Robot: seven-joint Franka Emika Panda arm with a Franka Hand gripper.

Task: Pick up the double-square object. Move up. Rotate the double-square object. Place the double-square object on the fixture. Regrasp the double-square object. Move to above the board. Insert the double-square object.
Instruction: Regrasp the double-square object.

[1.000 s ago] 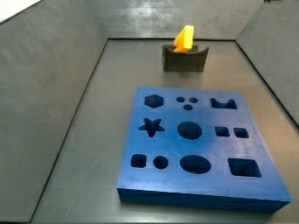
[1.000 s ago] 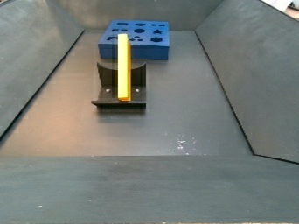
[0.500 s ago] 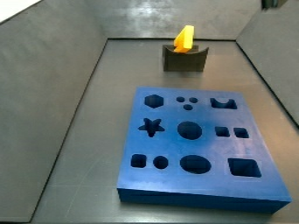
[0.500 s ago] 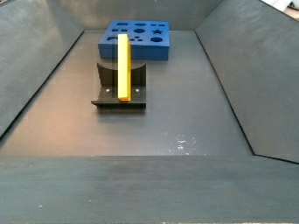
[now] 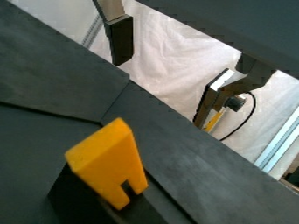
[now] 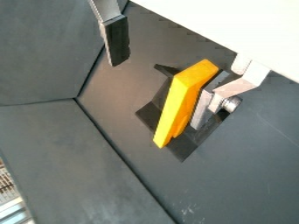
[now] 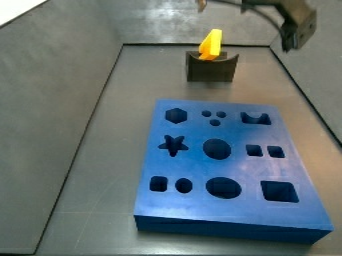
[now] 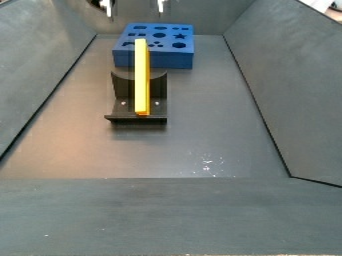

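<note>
The yellow-orange double-square object (image 7: 210, 44) rests in the notch of the dark fixture (image 7: 211, 68), beyond the far end of the blue board (image 7: 227, 165). In a side view the object (image 8: 140, 78) lies lengthwise over the fixture (image 8: 138, 108), in front of the board (image 8: 160, 45). My gripper (image 8: 134, 6) hangs above the object at the top edge of both side views (image 7: 254, 15). It is open and empty. Both wrist views show the object (image 6: 181, 103) (image 5: 107, 162) below the fingers (image 6: 114, 39) (image 5: 121, 39), apart from them.
Grey sloping walls (image 8: 54, 90) enclose the dark floor (image 8: 201, 140) on both sides. The board has several dark cut-out holes (image 7: 217, 149).
My gripper has come into both side views from the top; it was out of view before. The double-square object, fixture and board have not moved.
</note>
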